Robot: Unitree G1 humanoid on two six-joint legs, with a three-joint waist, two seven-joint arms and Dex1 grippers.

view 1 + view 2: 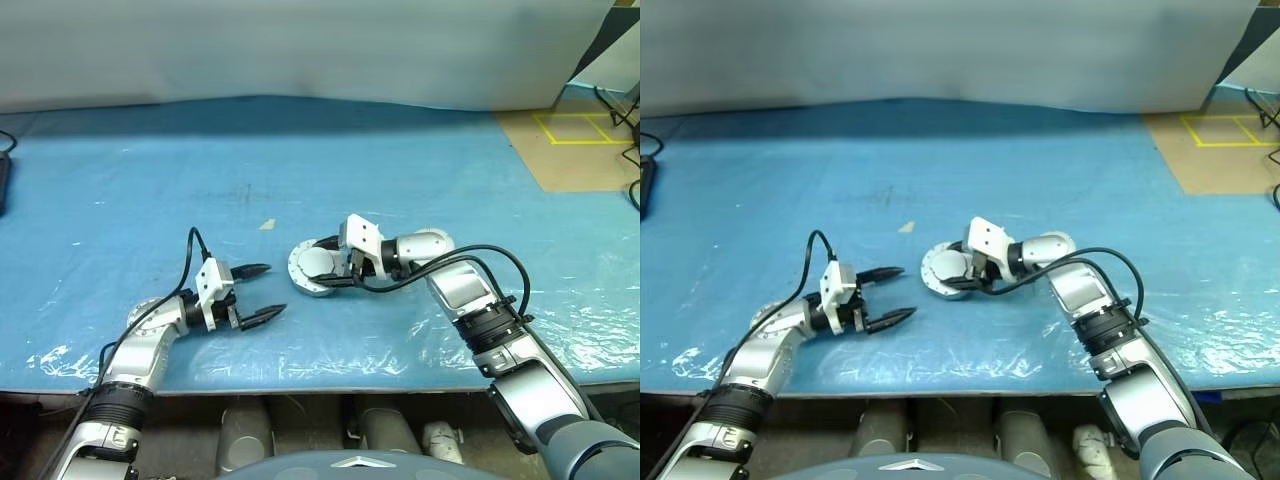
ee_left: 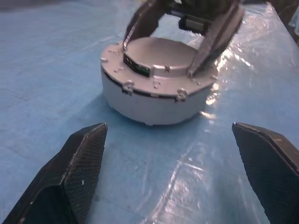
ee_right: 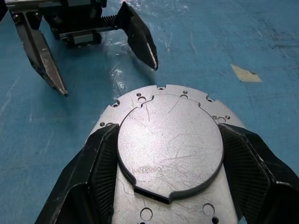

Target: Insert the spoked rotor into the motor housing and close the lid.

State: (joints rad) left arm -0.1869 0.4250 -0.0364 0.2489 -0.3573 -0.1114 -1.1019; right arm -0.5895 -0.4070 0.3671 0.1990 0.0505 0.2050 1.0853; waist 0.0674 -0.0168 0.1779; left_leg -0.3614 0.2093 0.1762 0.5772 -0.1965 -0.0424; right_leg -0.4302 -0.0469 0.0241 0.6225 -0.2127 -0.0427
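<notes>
Right gripper (image 3: pixel 170 179) jaws are clamped on the lid (image 3: pixel 170 144) atop the housing (image 2: pixel 154 100), scratches clear up close, while the left gripper (image 1: pixel 262 293) jaws gape apart over the bench (image 1: pixel 400 150).

No text, label, brand or number can be read anywhere. The nearest thing to a sign is a set of yellow tape lines (image 1: pixel 578 128) forming a rectangle on the brown patch at the table's (image 1: pixel 300 170) far right corner.
</notes>
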